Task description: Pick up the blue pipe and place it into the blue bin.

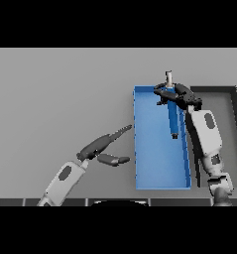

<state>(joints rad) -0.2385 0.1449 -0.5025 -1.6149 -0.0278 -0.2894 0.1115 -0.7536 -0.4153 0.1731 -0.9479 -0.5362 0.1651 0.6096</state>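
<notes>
Viewing the table (50, 99) from the head camera, I see a flat, matte grey surface with no visible texture.

1. Right hand (178, 95): its dark fingers and thumb are curled round the upper part of the blue pipe (173, 119). The grip sits near the pipe's far end, over the far right corner of the blue bin (140, 149).

2. Blue pipe: a slim, straight cylinder with a smooth blue body. A short pale grey tip (168, 78) projects beyond the fingers on the far side. The longer blue length extends from the fingers toward me and ends in a small darker cap. I see it against the bin's interior, near the right wall. I cannot tell whether its lower end touches the bin floor.

3. Blue bin: a long rectangular tray with thin upright walls and a plain, smooth floor, lighter blue than the pipe.

4. Dark tray (236, 114): a rectangular frame of dark grey, lying just beyond the right forearm, beside the bin's right wall.

5. Left hand (102, 146): its fingers are straight and extended, with the thumb spread apart beneath them. The fingertips point toward the bin's left wall and stop just short of it. It holds nothing.
</notes>
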